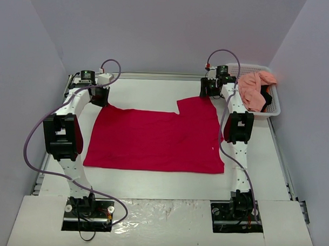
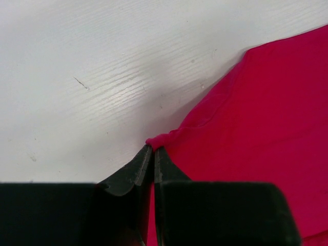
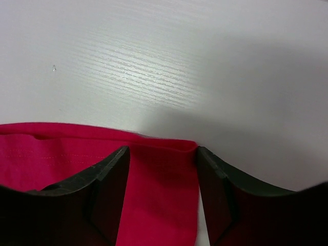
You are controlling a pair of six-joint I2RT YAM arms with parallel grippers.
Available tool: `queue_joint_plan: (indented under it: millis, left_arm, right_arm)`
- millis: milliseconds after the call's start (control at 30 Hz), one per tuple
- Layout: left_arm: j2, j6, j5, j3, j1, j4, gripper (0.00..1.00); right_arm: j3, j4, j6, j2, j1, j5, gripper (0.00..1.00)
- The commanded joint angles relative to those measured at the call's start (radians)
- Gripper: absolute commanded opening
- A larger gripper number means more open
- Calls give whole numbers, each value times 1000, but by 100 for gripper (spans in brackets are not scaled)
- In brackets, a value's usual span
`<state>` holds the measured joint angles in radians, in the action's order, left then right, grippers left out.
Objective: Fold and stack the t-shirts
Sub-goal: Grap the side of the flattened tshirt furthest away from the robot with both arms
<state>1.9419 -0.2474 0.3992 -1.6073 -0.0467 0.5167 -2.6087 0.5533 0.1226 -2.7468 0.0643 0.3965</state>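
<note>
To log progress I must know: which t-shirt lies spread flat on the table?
The crimson red t-shirt: it alone lies open and flat. The salmon pink t-shirt is crumpled in the white basket at the far right.

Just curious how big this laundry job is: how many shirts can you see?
2. A crimson red t-shirt lies spread on the table; a salmon pink t-shirt is bunched in the white basket. Black cloth beneath it may be another.

Right gripper (image 3: 163, 151) with black fingers (image 3: 107, 189) spread wide, straddling a strip of crimson t-shirt (image 3: 56, 154). Folded edge of the cloth level with the fingertips, lying flat on the white table (image 3: 169, 56). Tiny dark speck (image 3: 54, 67) on the tabletop, upper left.
</note>
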Motion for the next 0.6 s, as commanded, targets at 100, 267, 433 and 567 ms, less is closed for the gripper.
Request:
queue_joint_plan:
  millis: [100,267,433,567]
  left_arm:
    - [-37,-7,9,-8,4,-1,2]
    - [-34,-7,9,-13,5,-1,2]
    - [-28,-9,4,-13,5,0,2]
    - [-21,-4,9,-17,5,-1,2]
  right_arm:
    - [24,74,-24,-19,-14,13,40]
    - [24,77,-23,-20,-17,-4,21]
    - [22,79,-14,-14,-17,-25,5]
    - [27,76,-3,6,-15,-31,0]
